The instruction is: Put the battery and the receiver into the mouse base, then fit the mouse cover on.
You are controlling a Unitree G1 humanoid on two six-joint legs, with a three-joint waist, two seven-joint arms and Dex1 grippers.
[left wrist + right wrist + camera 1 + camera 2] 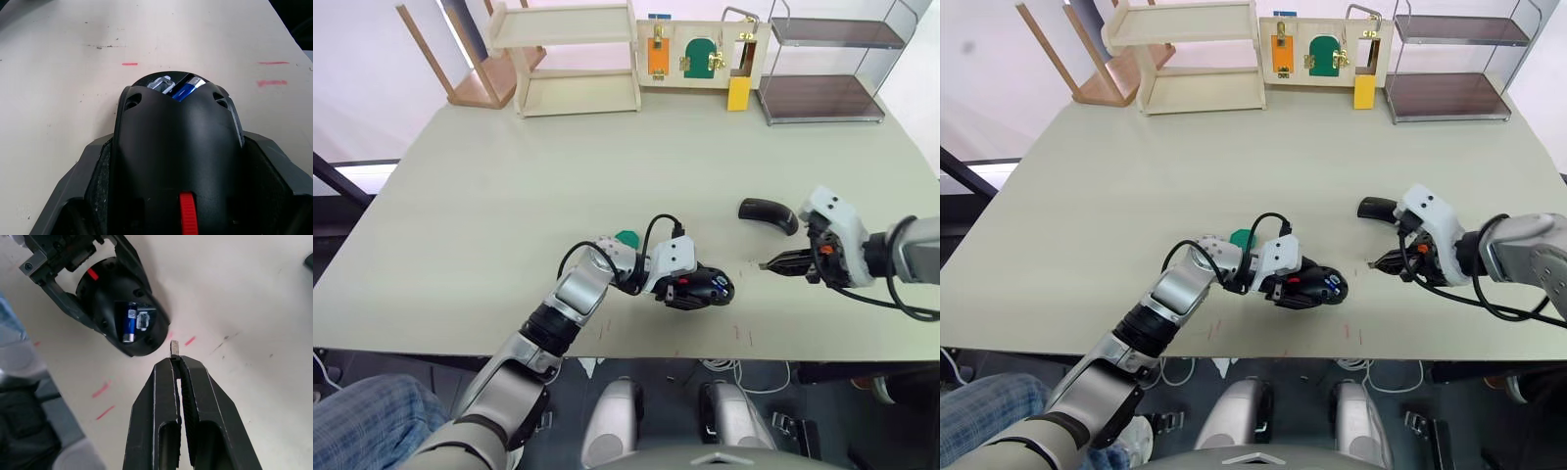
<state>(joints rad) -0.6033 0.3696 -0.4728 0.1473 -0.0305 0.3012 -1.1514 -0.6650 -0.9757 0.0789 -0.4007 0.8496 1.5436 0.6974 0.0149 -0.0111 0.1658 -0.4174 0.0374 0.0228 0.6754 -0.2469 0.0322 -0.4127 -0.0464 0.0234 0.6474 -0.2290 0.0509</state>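
**Asker:** Where is the receiver, and what has hold of it?

**Describer:** The receiver (174, 348) is a tiny metal stub pinched at the very tip of the right end effector (176, 361), whose two black fingers are clamped together on it. It sticks straight out past the fingertips.

**Asker:** And the mouse base?

**Describer:** The mouse base (122, 308) lies just beyond and slightly to one side of that tip, close but not touching. The left end effector (690, 284) grips it from the other end, fingers closed along its sides, holding it down on the table (509, 196). Its open compartment faces up, with the blue battery (130, 324) already lying in it, beside a small metal slot. The base's long axis runs roughly in line with the right end effector's reach, so the receiver likely needs a short forward push into that slot.

**Asker:** Anything in the way?

**Describer:** Nothing between them. The mouse cover (770, 213) rests on the table just behind the right end effector. A green disc (626, 238) sits behind the left wrist.
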